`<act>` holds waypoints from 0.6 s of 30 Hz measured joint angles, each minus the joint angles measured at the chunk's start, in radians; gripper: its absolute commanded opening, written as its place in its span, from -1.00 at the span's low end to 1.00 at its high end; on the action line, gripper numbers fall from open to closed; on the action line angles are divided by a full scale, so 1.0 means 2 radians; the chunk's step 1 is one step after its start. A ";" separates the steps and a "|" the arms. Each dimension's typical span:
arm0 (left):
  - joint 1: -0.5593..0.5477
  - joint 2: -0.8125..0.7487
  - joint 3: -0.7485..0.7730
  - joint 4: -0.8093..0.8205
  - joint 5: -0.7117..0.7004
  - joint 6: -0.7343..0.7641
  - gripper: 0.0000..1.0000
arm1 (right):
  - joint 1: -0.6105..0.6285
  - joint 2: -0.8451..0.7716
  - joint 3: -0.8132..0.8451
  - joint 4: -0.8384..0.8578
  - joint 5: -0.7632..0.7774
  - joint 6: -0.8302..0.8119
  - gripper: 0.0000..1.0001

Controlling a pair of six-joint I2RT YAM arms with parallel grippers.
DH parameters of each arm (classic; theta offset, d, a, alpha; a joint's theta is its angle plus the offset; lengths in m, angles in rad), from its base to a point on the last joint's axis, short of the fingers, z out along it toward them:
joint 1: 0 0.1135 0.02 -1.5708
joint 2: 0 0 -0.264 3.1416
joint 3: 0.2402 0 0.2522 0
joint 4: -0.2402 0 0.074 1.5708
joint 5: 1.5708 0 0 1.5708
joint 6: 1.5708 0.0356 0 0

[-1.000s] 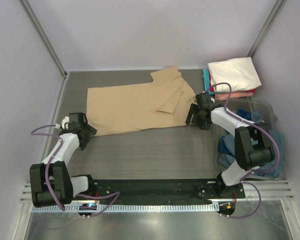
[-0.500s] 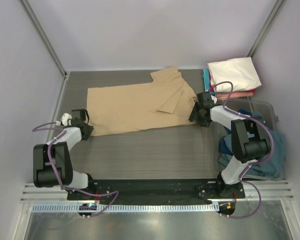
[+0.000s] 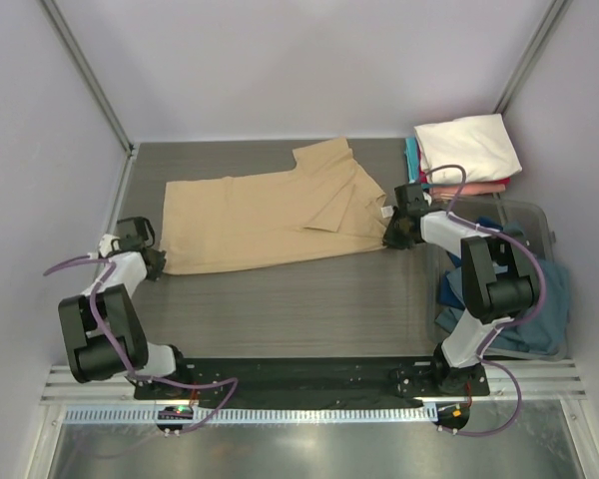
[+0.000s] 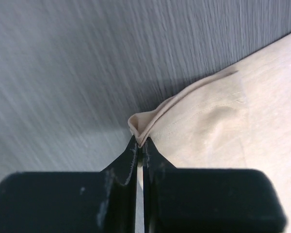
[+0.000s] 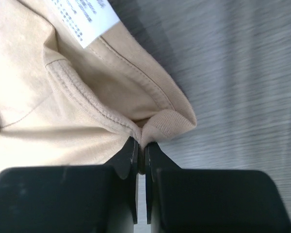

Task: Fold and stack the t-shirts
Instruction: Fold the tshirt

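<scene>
A tan t-shirt (image 3: 265, 215) lies spread across the dark table, folded lengthwise, sleeves toward the right. My left gripper (image 3: 157, 262) is shut on its lower-left hem corner; the left wrist view shows the pinched cloth fold (image 4: 141, 125) rising from my closed left gripper (image 4: 140, 143). My right gripper (image 3: 389, 238) is shut on the collar edge at the shirt's right end. In the right wrist view the ribbed collar (image 5: 157, 124) bunches above the closed right gripper (image 5: 141, 144), a white label (image 5: 85, 19) above. Folded t-shirts (image 3: 466, 148), cream-white on top, are stacked at the back right.
A clear bin (image 3: 544, 289) at the right holds blue and navy shirts (image 3: 457, 289). Pink, red and teal edges (image 3: 413, 160) show under the cream stack. Grey walls enclose the table; a metal rail (image 3: 309, 374) runs along the near edge.
Both grippers have closed on the tan shirt, the left on the hem corner, the right on the collar. The left arm moved left and the shirt shifted slightly left with it.
</scene>
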 measured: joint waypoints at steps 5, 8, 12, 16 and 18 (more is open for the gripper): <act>0.041 -0.047 0.002 -0.037 0.019 -0.001 -0.99 | 0.001 -0.022 -0.027 0.006 -0.037 0.005 -0.97; 0.050 -0.067 0.006 -0.063 0.022 0.001 -0.99 | 0.003 -0.056 -0.054 0.004 -0.051 0.010 -0.96; 0.059 -0.101 0.006 -0.101 0.024 0.002 -0.99 | 0.008 -0.108 -0.092 0.001 -0.064 0.018 -0.92; 0.063 -0.149 0.002 -0.140 0.025 0.002 -0.92 | 0.024 -0.165 -0.136 -0.009 -0.065 0.030 -0.50; 0.064 -0.175 0.001 -0.163 0.025 0.002 -0.61 | 0.026 -0.194 -0.155 -0.020 -0.065 0.037 -0.22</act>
